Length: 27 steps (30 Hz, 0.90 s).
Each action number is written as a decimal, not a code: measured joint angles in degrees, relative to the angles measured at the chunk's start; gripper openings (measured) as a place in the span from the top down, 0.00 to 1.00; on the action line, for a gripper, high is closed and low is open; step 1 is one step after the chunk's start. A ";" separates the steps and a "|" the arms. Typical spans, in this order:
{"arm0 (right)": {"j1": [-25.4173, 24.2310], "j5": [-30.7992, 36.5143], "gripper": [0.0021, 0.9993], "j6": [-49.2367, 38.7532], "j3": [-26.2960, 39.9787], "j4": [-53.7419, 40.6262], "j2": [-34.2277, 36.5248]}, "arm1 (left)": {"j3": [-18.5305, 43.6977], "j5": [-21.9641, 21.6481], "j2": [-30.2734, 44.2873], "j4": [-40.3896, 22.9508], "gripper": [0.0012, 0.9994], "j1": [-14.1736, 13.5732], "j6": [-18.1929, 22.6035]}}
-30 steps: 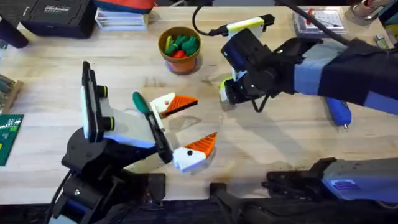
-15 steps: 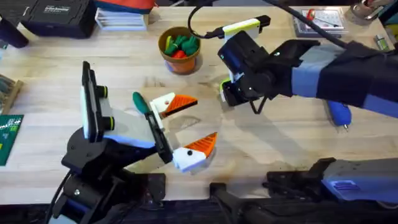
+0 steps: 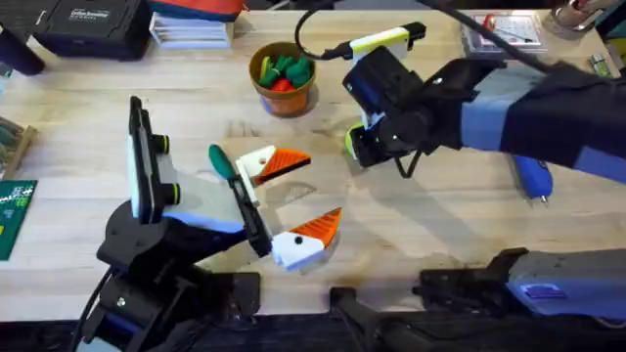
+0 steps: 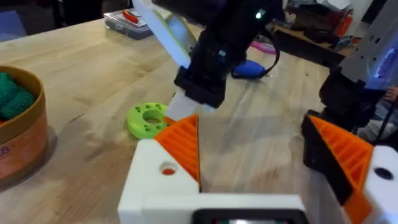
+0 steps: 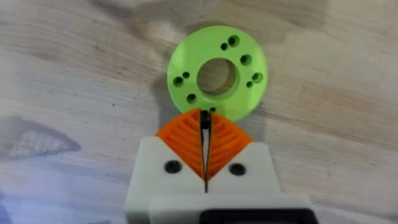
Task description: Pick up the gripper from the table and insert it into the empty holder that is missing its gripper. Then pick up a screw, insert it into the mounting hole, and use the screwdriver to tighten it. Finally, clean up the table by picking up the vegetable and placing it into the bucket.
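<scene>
A bright green disc with a pale centre hole lies flat on the table. My right gripper (image 5: 205, 121) is shut, its orange pads pressed together at the disc's near rim (image 3: 349, 143). Left of it my left gripper (image 3: 311, 193) stands open and holds nothing. Both of its white fingers carry orange wedge tips (image 4: 183, 146), so a holder without its gripper is out of view. The orange-brown bucket (image 3: 284, 78) stands behind, with dark green and red toy pieces inside. The blue screwdriver (image 3: 533, 176) lies at the right. A screw is out of view.
A clear case (image 3: 499, 34) sits at the back right, with a black box (image 3: 88, 24) and a stack of papers at the back left. A green card (image 3: 15, 215) lies at the left edge. The right arm (image 3: 509, 108) spans the table's right half.
My right gripper has shifted slightly to the left, staying down at the green disc. The left arm has not moved.
</scene>
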 joint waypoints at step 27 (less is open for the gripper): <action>7.07 -24.49 1.00 -5.55 30.92 -19.52 -4.59 | 0.00 0.02 0.02 -0.02 0.01 0.00 2.80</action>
